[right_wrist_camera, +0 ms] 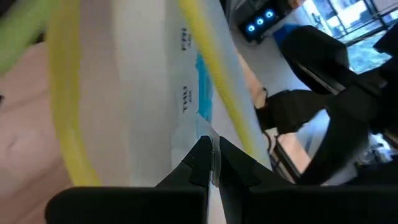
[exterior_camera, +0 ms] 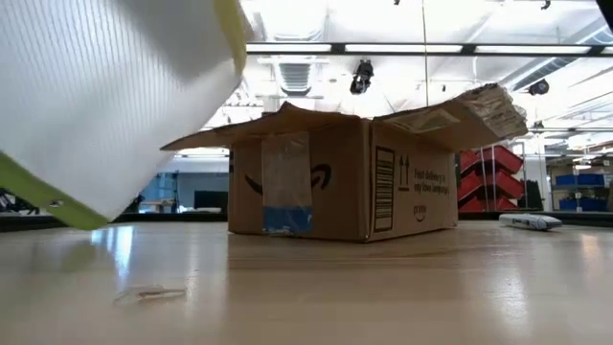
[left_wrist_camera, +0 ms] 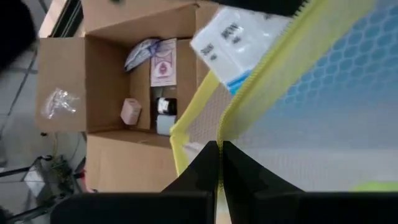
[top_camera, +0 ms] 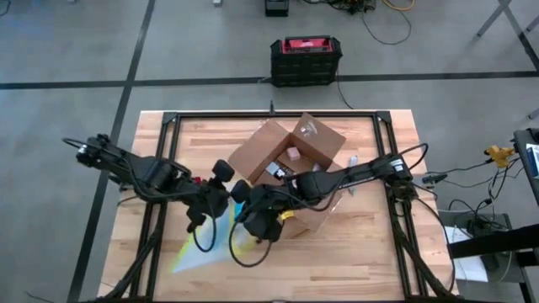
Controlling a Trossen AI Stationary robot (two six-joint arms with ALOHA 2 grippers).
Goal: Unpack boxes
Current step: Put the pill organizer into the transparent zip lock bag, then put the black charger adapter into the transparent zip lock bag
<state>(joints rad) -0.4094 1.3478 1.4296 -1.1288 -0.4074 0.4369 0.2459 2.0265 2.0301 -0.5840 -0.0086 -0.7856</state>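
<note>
The brown cardboard box stands open on the wooden table, flaps out, with small packets on its floor. In front of it, a clear yellow-edged pouch hangs in the air; the low view shows it high at the left. A white packet with blue print lies inside the pouch. My left gripper comes from the table's left and is shut on the pouch. My right gripper reaches from the right, past the box's near corner, and is shut on the white packet. My left gripper pinches the pouch's yellow edge strip between its two fingers, which slant down from the table's left. The pouch is lifted clear of the table and spreads away below the fingers. My right gripper pinches the clear wrapping at the white packet's end, between the pouch's yellow edges, slanting down from the table's right. One layer or several, I cannot tell.
A black and red case stands on the floor beyond the table's far edge. A small white object lies on the table right of the box. A scrap of clear film lies near the front. Black frame rails border the tabletop.
</note>
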